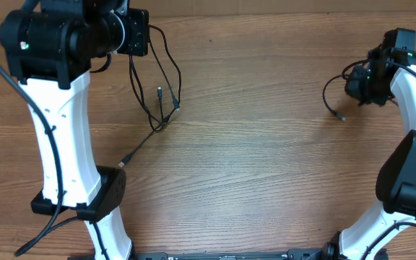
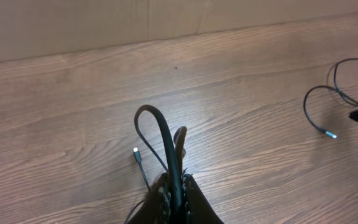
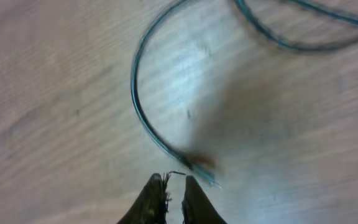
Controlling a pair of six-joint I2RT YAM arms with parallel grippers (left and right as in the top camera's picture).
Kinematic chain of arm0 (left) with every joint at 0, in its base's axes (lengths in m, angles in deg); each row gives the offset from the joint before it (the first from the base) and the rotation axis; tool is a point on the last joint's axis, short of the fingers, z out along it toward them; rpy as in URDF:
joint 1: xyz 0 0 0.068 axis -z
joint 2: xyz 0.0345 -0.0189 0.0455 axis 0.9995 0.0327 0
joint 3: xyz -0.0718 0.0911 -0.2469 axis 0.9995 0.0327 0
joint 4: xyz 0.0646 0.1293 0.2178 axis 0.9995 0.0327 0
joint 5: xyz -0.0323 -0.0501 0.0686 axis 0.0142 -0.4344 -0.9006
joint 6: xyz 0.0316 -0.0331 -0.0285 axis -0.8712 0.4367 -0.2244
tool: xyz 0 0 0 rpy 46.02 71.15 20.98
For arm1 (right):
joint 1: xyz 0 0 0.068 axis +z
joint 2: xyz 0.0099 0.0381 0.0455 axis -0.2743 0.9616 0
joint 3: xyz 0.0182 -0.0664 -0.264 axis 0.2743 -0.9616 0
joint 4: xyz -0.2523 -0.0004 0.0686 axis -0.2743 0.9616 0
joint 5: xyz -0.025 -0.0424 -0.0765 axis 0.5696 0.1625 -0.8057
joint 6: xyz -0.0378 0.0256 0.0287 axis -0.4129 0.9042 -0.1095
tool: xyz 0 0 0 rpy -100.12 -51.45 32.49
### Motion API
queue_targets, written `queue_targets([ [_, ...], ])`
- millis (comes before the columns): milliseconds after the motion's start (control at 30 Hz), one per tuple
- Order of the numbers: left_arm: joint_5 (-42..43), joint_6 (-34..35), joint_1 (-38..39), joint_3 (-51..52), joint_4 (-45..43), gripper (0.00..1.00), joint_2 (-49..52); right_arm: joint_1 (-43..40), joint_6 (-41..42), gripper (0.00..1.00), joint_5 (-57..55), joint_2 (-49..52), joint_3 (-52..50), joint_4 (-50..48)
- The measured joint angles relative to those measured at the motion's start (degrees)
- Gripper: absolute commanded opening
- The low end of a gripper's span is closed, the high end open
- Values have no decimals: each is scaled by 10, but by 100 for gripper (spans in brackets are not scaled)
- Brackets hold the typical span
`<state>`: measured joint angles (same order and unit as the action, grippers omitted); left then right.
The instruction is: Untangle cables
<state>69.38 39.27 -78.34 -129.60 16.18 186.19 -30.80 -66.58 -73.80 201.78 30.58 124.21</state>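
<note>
Left gripper (image 2: 176, 186): clamped on cable loop (image 2: 165, 134), upper left of overhead view. Right gripper (image 3: 173, 182): nearly closed, apparently empty; loose cable (image 3: 133, 93) just above. Advice: lift slowly, easing the knot (image 1: 161, 124) apart.

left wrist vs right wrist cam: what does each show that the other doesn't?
Left wrist only: the left gripper shut on a cable loop that arches above its fingers, and a loose plug lying on the table just left of it.
Right wrist only: the right gripper, fingertips close together with nothing seen between them, just short of a plug end. The picture is blurred.
Both: the curved cable that ends in that plug, lying on the wooden table.
</note>
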Motion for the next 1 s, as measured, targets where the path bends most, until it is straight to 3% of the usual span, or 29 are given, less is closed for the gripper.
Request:
queue_targets([
  [200, 0, 0, 0, 0, 0, 5, 21, 0, -14, 6, 0, 0, 0, 65],
  [800, 0, 0, 0, 1, 0, 5, 25, 0, -106, 29, 14, 0, -2, 86],
  [1000, 0, 0, 0, 1, 0, 5, 25, 0, -168, 45, 30, 0, -18, 69],
])
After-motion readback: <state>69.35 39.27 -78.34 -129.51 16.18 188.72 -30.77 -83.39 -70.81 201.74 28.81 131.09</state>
